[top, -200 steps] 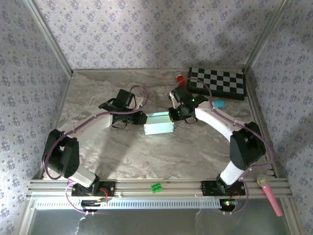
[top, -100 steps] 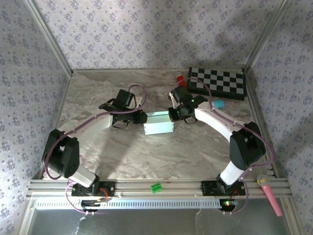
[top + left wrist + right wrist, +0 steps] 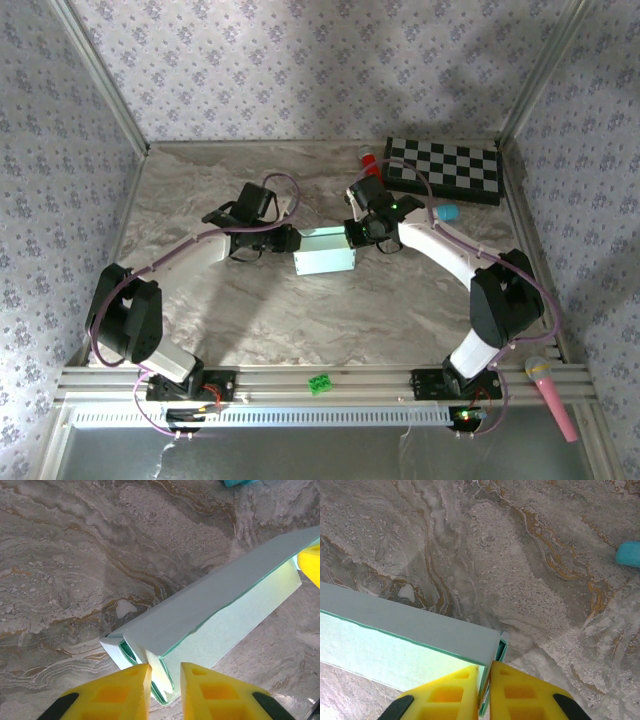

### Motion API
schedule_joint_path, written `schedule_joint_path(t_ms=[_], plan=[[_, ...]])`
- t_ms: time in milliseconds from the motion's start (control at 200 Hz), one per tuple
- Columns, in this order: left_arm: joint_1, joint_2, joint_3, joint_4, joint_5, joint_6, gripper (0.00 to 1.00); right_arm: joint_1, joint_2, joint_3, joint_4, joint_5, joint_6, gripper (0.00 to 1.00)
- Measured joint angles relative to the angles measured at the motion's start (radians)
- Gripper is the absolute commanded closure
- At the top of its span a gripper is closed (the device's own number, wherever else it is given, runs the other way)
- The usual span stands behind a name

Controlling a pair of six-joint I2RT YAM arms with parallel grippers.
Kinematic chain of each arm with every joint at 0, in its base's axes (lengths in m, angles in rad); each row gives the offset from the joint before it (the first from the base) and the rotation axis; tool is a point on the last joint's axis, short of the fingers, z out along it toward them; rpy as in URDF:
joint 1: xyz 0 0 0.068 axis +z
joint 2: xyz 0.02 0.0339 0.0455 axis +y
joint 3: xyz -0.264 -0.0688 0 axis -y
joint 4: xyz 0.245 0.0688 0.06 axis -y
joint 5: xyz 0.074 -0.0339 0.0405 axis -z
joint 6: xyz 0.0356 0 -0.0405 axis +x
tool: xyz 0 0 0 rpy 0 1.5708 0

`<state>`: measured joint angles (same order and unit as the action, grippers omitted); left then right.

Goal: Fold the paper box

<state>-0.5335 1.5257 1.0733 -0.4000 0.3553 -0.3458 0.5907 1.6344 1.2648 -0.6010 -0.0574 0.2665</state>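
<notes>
STEP: I judge we're closing the ends | BOX: paper box (image 3: 325, 252) mid-worktop (image 3: 300, 320), between both arms | L: left gripper (image 3: 165, 682) pinched on its end flap | R: right gripper (image 3: 485, 680) nipped on the far end's edge | NEXT: I'd tuck the flaps gently, since thin card creases.

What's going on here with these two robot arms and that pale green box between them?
Two robot arms are folding a paper box in the middle of the marble table. The left arm has its jaws pinched on the flaps at the box's left end. The right arm has its jaws pinched on the thin card edge at the right end. The body is already a long rectangular shape, but the left end's flaps do not look tucked shut.
</notes>
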Motion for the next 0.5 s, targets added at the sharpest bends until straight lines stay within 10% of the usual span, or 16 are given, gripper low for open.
schedule_joint_path(t_ms=[500], plan=[[-0.004,-0.012,-0.013,0.002,-0.020,0.008,0.88,0.009,-0.004,-0.007,0.006,0.021,0.007,0.92]])
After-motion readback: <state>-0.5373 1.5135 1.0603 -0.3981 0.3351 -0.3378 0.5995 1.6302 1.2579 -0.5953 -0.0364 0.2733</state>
